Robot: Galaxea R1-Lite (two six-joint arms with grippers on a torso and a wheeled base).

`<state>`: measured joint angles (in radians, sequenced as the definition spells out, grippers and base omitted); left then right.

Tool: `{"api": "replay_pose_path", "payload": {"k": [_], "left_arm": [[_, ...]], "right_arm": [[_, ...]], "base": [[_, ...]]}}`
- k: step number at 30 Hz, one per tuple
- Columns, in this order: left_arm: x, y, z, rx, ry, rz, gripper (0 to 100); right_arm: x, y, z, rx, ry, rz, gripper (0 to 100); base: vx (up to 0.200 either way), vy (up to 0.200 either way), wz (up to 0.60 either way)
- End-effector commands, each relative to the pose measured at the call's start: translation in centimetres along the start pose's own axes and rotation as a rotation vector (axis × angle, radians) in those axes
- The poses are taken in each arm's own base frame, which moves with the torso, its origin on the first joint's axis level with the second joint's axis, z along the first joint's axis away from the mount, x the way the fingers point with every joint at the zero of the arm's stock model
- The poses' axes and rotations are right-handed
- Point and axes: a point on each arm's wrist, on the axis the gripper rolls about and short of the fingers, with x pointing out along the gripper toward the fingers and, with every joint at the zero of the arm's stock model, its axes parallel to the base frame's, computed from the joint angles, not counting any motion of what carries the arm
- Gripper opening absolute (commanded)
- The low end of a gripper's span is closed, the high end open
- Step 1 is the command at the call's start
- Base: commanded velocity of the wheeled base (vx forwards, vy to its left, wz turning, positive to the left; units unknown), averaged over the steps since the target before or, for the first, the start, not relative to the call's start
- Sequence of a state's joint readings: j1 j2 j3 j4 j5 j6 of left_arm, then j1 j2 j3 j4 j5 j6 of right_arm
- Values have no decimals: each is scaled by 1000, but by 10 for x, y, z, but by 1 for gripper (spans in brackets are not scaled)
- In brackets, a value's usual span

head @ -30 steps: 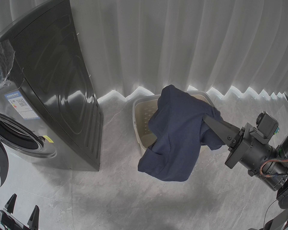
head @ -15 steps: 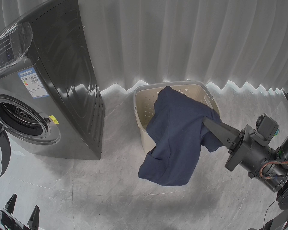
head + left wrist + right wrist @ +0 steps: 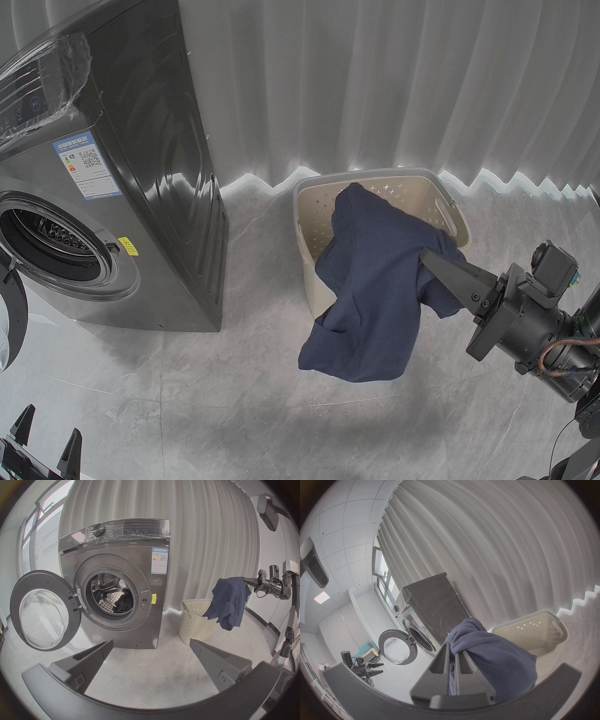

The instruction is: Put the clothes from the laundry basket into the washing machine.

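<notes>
The right gripper is clamped on a bunched fold of the navy garment. It looks soft, light and floppy, so this bunched hold suits it. The drum is at nine o'clock.

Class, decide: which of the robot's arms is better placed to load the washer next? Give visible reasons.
Right. The right gripper is shut on the navy garment, held up over the laundry basket; the left gripper is open, empty and well above the floor.

Navy garment hangs over beige laundry basket beside grey washing machine, door open
</notes>
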<state>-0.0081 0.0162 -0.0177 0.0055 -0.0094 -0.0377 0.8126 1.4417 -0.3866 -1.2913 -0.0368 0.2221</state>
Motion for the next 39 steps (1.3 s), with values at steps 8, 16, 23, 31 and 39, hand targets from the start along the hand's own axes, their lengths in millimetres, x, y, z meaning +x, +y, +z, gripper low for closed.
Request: {"api": "replay_pose_path", "payload": {"k": [8,16,23,31,39], "left_arm": [[0,0,-5,-2,1,1,100],[0,0,-5,-2,1,1,100],[0,0,-5,-2,-1,1,100],[0,0,-5,-2,-1,1,100],[0,0,-5,-2,1,1,100]], "right_arm": [[0,0,-1,0,3,0,0],[1,0,-1,0,-1,1,0],[1,0,-1,2,-4,1,0],[1,0,-1,2,-3,0,0],[1,0,-1,2,-5,-1,0]], "base": [[0,200,0],[0,200,0],[0,200,0],[0,150,0],[-25,0,0]]}}
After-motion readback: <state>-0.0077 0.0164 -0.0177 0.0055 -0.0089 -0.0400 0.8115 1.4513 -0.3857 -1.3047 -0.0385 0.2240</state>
